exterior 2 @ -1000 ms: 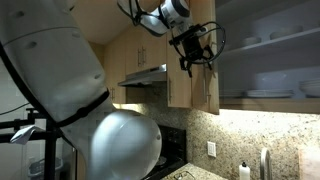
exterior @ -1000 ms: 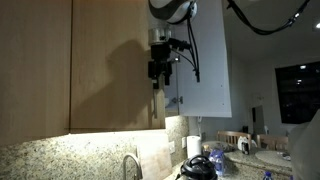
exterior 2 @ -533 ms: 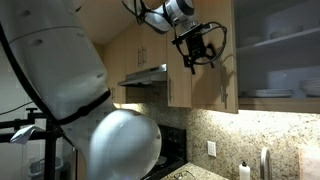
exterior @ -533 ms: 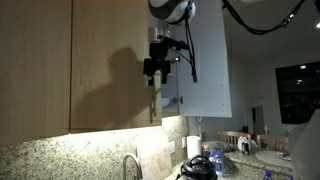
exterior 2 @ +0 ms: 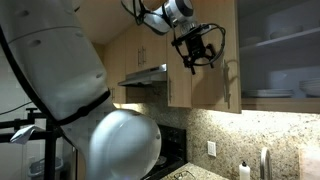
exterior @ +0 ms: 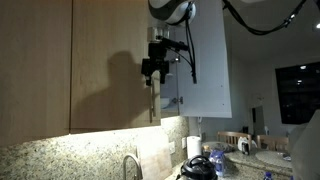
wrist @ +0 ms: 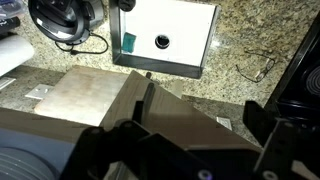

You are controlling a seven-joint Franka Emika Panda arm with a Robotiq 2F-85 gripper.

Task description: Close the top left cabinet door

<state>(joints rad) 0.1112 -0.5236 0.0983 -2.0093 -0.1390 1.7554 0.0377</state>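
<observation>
The top left cabinet door is a light-brown wood-grain panel. In both exterior views its face shows broadly [exterior 2: 228, 45]. My gripper [exterior: 154, 68] [exterior 2: 200, 52] is against its upper part. In the wrist view the brown panel [wrist: 175, 112] runs between my two dark fingers, with its slim bar handle [wrist: 149, 92] at the left edge. My gripper [wrist: 195, 116] is open, both fingers in front of the panel, not clamped on it.
A pale white-grey door panel [exterior: 205, 60] hangs open beside my arm. Closed wood doors [exterior: 40, 60] fill the wall. Below are a granite counter [wrist: 240, 40], a faucet [exterior: 130, 165] and a kettle [exterior: 197, 167]. A range hood [exterior 2: 145, 77] and open shelves [exterior 2: 285, 40] flank the cabinet.
The wood door has swung further toward the cabinet with my gripper moving along with it; its edge has shifted sideways and its face shows wider. The last half second shows little movement.
</observation>
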